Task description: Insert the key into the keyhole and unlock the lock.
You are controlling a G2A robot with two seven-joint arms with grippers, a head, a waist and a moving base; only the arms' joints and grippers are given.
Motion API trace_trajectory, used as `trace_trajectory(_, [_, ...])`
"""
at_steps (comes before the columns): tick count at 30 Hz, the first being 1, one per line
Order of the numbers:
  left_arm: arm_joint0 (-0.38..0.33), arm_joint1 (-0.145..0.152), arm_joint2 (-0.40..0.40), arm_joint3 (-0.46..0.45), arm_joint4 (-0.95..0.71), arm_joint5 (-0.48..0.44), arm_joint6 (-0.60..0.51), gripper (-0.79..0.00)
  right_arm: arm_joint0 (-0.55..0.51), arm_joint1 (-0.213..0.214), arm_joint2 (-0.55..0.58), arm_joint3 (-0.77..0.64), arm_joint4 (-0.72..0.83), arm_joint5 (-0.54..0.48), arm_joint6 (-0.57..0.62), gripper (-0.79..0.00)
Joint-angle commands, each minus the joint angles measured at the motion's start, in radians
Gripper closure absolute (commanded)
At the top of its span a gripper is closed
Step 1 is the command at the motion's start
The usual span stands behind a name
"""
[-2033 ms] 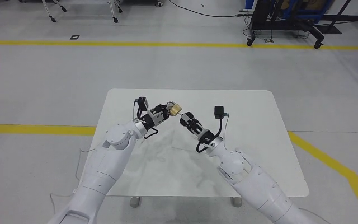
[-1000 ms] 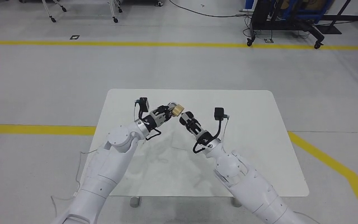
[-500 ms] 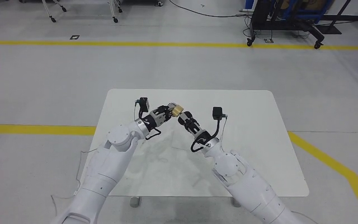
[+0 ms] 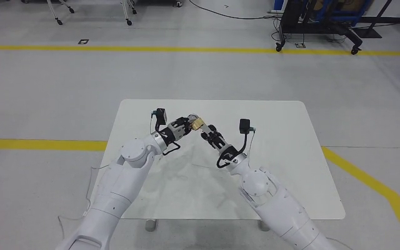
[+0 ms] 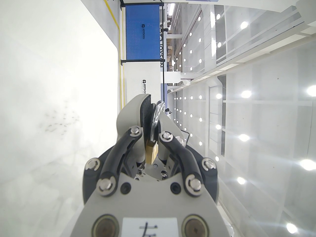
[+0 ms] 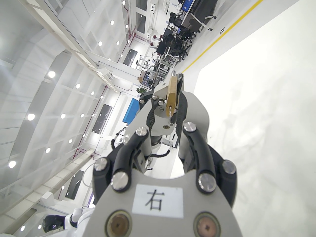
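Above the middle of the white table (image 4: 281, 187), my left gripper (image 4: 191, 122) is shut on a brass padlock (image 4: 198, 124). The left wrist view shows its brass body (image 5: 151, 153) and silver shackle (image 5: 157, 116) pinched between the pads. My right gripper (image 4: 210, 132) comes in from the opposite side, partly open around a small key (image 6: 170, 115). In the right wrist view the key's tip meets the underside of the padlock (image 6: 172, 94), seen edge-on. How far the key sits in the keyhole is hidden.
Both grippers hang in the air over the table's (image 6: 259, 94) middle, with bare tabletop below them. A yellow floor line (image 4: 187, 48) runs behind the table, and a black equipment cart (image 4: 325, 25) stands far back right.
The gap between the two grippers has narrowed. My right gripper has edged up to the padlock, and the left one has shifted slightly right with it.
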Motion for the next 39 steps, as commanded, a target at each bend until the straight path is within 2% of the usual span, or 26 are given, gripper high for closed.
trace_trajectory(1, [-0.003, 0.000, -0.003, 0.008, -0.003, 0.000, 0.003, 0.000, -0.002, -0.001, 0.007, 0.002, 0.009, 0.000, 0.014, -0.308])
trace_trajectory(2, [-0.004, 0.000, -0.005, 0.011, -0.003, -0.001, 0.003, 0.000, -0.003, -0.001, 0.012, 0.003, 0.013, 0.000, 0.020, -0.296])
trace_trajectory(3, [-0.005, 0.000, -0.006, 0.013, -0.002, -0.003, 0.004, 0.000, -0.005, -0.001, 0.015, 0.003, 0.016, -0.001, 0.028, -0.203])
trace_trajectory(4, [-0.006, -0.001, -0.006, 0.014, -0.002, -0.004, 0.003, 0.000, -0.007, -0.001, 0.019, 0.004, 0.020, 0.000, 0.036, -0.055])
trace_trajectory(5, [-0.007, -0.001, -0.007, 0.015, -0.003, -0.004, 0.003, 0.000, -0.009, -0.001, 0.022, 0.004, 0.023, 0.002, 0.044, 0.000])
trace_trajectory(12, [-0.012, -0.004, 0.000, 0.014, 0.003, -0.004, 0.005, 0.000, -0.001, -0.007, 0.027, 0.024, 0.043, 0.025, 0.090, 0.000])
trace_trajectory(25, [-0.011, -0.007, 0.003, 0.016, 0.007, -0.003, 0.002, 0.000, 0.011, -0.021, 0.038, 0.038, 0.059, 0.016, 0.091, 0.000])
trace_trajectory(26, [-0.011, -0.007, 0.002, 0.017, 0.005, -0.004, 0.002, 0.000, 0.010, -0.022, 0.040, 0.037, 0.067, 0.015, 0.098, -0.311])
trace_trajectory(27, [-0.010, -0.008, 0.000, 0.019, 0.000, -0.004, 0.002, 0.000, 0.010, -0.022, 0.042, 0.037, 0.073, 0.017, 0.105, -0.785])
trace_trajectory(32, [-0.011, -0.010, -0.006, 0.042, -0.034, -0.007, -0.014, 0.000, 0.010, -0.022, 0.042, 0.037, 0.073, 0.017, 0.105, -0.785])
trace_trajectory(38, [-0.020, -0.024, -0.013, 0.115, -0.177, -0.031, -0.079, 0.000, 0.010, -0.022, 0.042, 0.037, 0.073, 0.017, 0.105, -0.785])
trace_trajectory(39, [-0.022, -0.027, -0.012, 0.129, -0.202, -0.035, -0.090, 0.000, 0.003, -0.023, 0.046, 0.024, 0.111, 0.000, 0.110, -0.785])
